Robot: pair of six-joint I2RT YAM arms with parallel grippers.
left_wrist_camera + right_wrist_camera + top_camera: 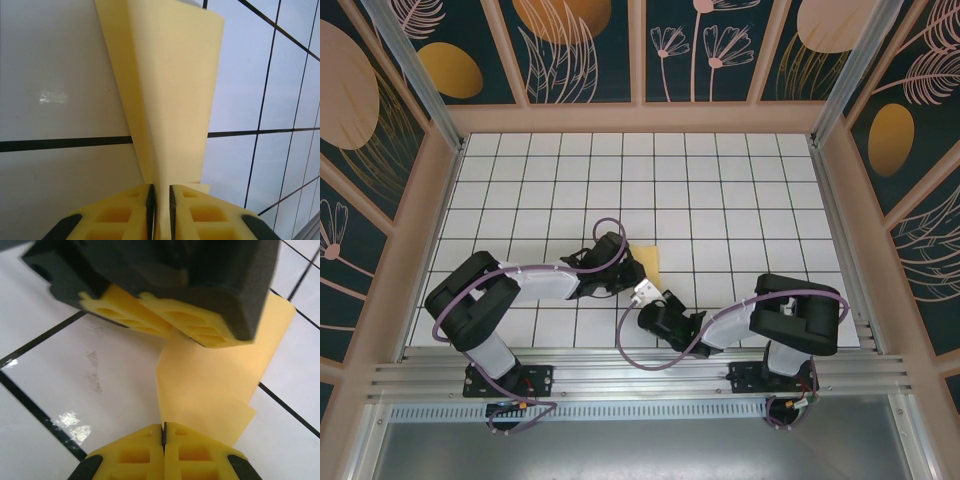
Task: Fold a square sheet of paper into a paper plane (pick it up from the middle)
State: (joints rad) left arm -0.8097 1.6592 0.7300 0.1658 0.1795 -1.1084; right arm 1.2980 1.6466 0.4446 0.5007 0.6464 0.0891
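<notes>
The square sheet of paper [648, 262] is pale yellow and folded into a narrower creased shape on the white tiles. In the left wrist view the sheet of paper [170, 90] rises as a folded wedge, its narrow end pinched between the pads of my left gripper [160, 200]. In the right wrist view the paper [215, 375] lies partly flat, and its left creased edge runs into the closed seam of my right gripper [163, 427]. The left gripper's yellow fingers [200, 327] hold the paper's left edge. From above, my left gripper [628, 268] and right gripper [642, 287] meet at the paper.
The white grid-tiled table [720, 180] stretches away behind the paper. Patterned walls [590, 50] enclose it at the back and sides. An aluminium rail [640, 375] runs along the near edge by the arm bases.
</notes>
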